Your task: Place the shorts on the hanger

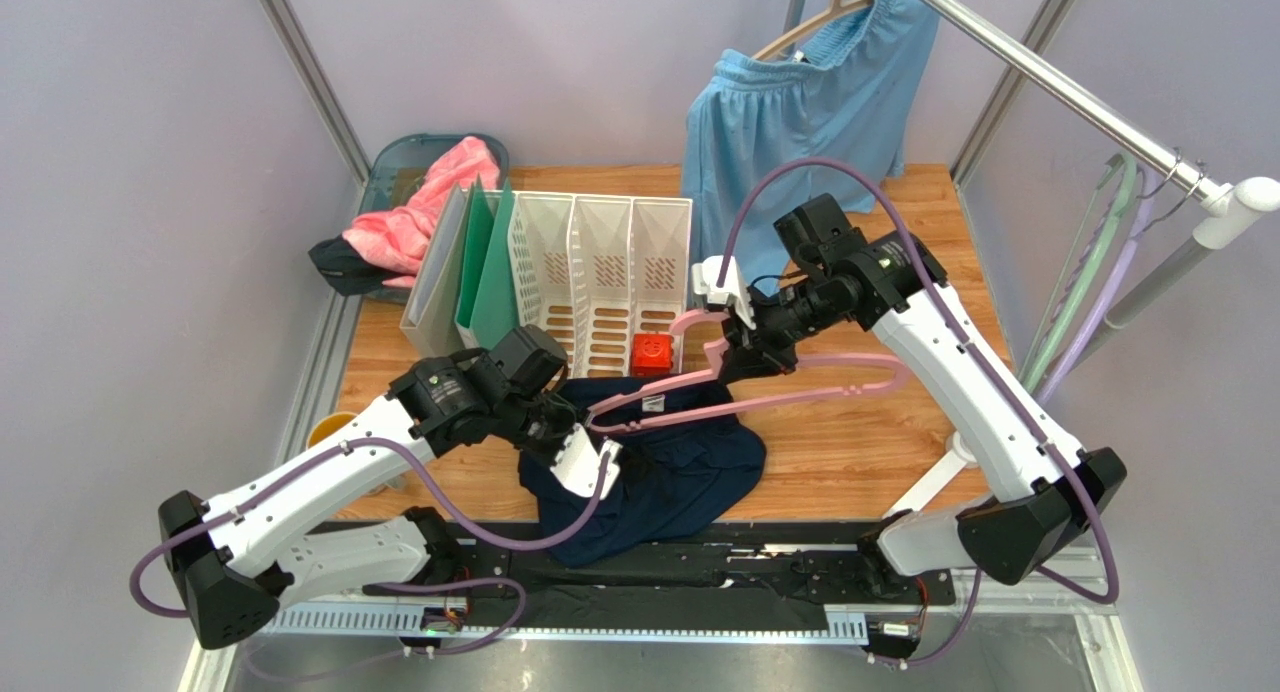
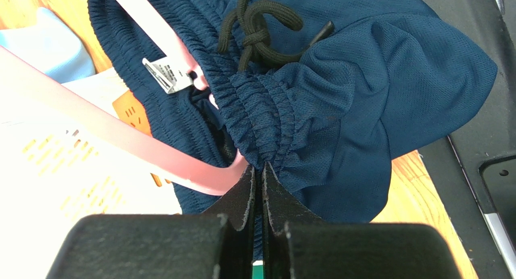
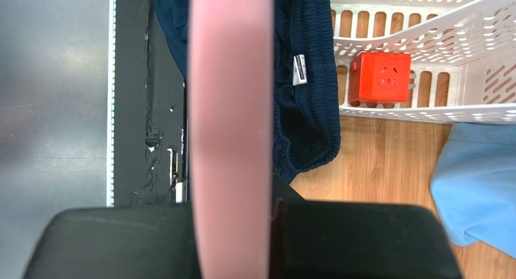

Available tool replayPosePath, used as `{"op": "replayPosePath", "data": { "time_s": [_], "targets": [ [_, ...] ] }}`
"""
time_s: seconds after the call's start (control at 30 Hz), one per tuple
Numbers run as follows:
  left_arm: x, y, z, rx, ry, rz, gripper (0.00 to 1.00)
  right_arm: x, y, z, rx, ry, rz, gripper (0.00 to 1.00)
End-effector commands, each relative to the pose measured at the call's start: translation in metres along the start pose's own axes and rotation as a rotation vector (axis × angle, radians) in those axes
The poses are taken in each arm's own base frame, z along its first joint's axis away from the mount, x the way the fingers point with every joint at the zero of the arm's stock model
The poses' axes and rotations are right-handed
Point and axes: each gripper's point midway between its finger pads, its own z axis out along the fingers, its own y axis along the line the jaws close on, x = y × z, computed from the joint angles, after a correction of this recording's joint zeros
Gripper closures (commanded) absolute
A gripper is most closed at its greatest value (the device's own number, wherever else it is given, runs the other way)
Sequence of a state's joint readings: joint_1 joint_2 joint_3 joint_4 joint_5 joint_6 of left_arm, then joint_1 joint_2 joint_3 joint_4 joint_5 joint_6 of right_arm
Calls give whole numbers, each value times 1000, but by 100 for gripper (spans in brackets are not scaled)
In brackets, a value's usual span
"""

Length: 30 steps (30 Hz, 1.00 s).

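**Shorts pinched at waistband, hanger partway in**

Left pincer [image 2: 261,170]: pressed together on the gathered elastic waistband of the shorts [image 2: 375,79], near the drawstring knot [image 2: 260,25]. Shorts heaped at the near edge of the worktop [image 1: 857,452], one arm of the pink hanger [image 1: 842,370] reaching into the waist opening beside the white label [image 2: 163,75]. Right pincer [image 1: 736,355]: clamped on the hanger near its hook. Beyond, white rack [image 1: 601,257] holding a red cube [image 1: 652,355].

On table [image 1: 879,455], near edge: shorts [image 1: 684,485], hanger [image 1: 819,374] end inside waistband; rack [image 1: 601,250] behind them, cube [image 1: 652,355] in rightmost slot.
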State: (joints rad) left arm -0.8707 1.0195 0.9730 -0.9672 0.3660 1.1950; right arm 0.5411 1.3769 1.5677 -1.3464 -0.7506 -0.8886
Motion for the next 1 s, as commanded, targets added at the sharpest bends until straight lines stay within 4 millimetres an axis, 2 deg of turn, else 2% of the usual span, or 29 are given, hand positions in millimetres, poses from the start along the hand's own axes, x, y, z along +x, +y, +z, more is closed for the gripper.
{"op": "replayPosePath", "data": {
  "time_s": [0.0, 0.27, 0.37, 0.5, 0.57, 0.63, 0.67, 0.7, 0.77, 0.8, 0.9, 0.97],
  "targets": [
    [-12, 9, -6, -20, -26, 38, 100, -17, 4, 11, -34, -47, -53, 100],
    [-38, 12, -14, -10, -61, 59, 100, -35, -1, 51, -90, -120, -38, 100],
    [-46, 9, -15, -2, -77, 63, 100, -39, 8, 67, -151, -125, -47, 100],
    [-51, 7, -16, -1, -89, 56, 100, -31, 19, 88, -211, -109, -62, 100],
    [-51, 5, -15, 5, -89, 40, 100, -35, 18, 93, -211, -126, -74, 100],
    [-53, 4, -17, -12, -93, -55, 89, -41, 17, 93, -209, -152, -81, 100],
    [-54, 8, -20, -36, -97, -96, 74, -42, 17, 93, -207, -154, -88, 100],
    [-52, 12, -27, -71, -111, -158, 66, -43, 17, 92, -204, -161, -97, 100],
    [-62, 15, -38, -99, -227, -331, 51, -41, 20, 90, -200, -169, -108, 100],
    [-56, 23, -54, -178, -258, -416, 47, -42, 21, 90, -197, -183, -123, 100],
    [-48, 36, -69, -314, -320, -548, 37, -41, 25, 90, -196, -208, -148, 100],
    [-46, 37, -67, -333, -340, -574, 34, -39, 26, 91, -196, -217, -152, 100]
  ]
}}
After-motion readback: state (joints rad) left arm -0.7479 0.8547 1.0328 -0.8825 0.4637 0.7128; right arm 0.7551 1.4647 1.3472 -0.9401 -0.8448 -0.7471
